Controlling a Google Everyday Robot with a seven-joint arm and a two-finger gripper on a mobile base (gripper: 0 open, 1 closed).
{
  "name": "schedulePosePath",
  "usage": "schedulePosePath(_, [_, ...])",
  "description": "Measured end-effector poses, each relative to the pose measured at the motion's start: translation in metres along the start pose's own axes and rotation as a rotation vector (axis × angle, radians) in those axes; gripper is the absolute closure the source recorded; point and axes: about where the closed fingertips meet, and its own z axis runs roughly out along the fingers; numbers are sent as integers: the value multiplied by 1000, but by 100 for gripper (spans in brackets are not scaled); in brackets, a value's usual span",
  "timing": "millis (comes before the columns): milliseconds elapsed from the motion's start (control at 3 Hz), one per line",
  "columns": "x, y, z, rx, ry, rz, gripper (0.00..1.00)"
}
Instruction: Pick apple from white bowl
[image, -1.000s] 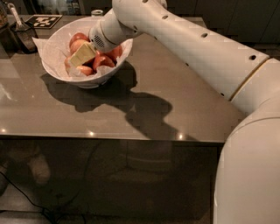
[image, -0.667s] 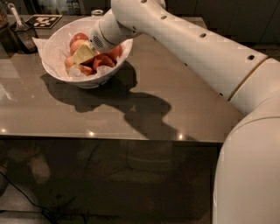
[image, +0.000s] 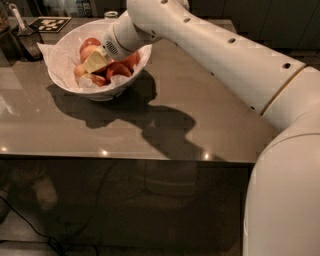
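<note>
- The robot's white body (image: 287, 200) fills the lower right corner and is cut off by the right and bottom edges; its full form cannot be seen.
- Under the front edge of the surface (image: 222, 135) all is dark; a thin cable (image: 27, 224) lies on the floor at the lower left, and what it is joined to is not visible.
- The surface is glossy and grey-brown; a broad shadow (image: 162, 131) of the arm and the bowl lies on it, in front of the bowl.
- The arm (image: 225, 55) reaches from the body up to the left, across the surface; its upper part is cut off by the top edge.
- The white bowl (image: 107, 91) stands on the surface at the far left, lined with crumpled white paper (image: 60, 50); the arm's end covers its right rim.
- The gripper (image: 95, 62) is down inside the bowl, among the apples (image: 118, 70); its white body shows, with something pale yellowish at its end, and I cannot tell if it is released or grasping something.
- The apples, red and some paler, lie in the bowl around the gripper, partly covered by it and by the paper; their number is not certain.
- Behind the bowl, a black-and-white tag (image: 50, 23) lies flat on the surface; a dark container (image: 26, 39) with a handle sticking out stands at the far left, hard to make out.
</note>
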Motion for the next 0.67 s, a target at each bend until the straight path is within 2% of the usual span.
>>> schedulePosePath(333, [-11, 9, -8, -13, -26, -32, 100])
schedulePosePath(667, [-34, 24, -24, -40, -83, -75, 100])
